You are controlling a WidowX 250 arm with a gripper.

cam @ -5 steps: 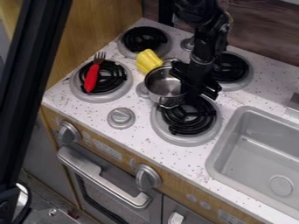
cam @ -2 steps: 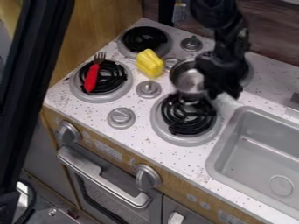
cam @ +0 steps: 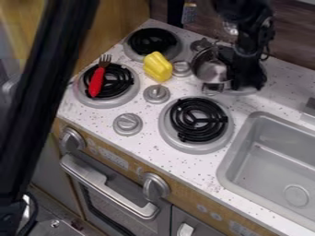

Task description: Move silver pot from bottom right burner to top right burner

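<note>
The end effector (cam: pixel 237 79) pinches the pot (cam: pixel 210 72) by its side, seemingly to carry it upright enough to set down. The pot is just beside it, over the edge of the top right burner (cam: pixel 241 92), mostly to the left of the end effector; lowering likely needs centring first.

Pot (cam: pixel 213 71), upper left of the sink (cam: pixel 269 159): shiny silver metal, smooth. Sink: matt grey, smooth. Counter (cam: pixel 98 125) left of sink: white, speckled, smooth-looking. Coils (cam: pixel 198 119) left of sink: glossy black. Knob (cam: pixel 156 186), lower left of sink: satin silver. Panel (cam: pixel 117 156), same side: wood-look. Yellow thing (cam: pixel 157 66), upper left of sink: smooth, slight sheen.
</note>
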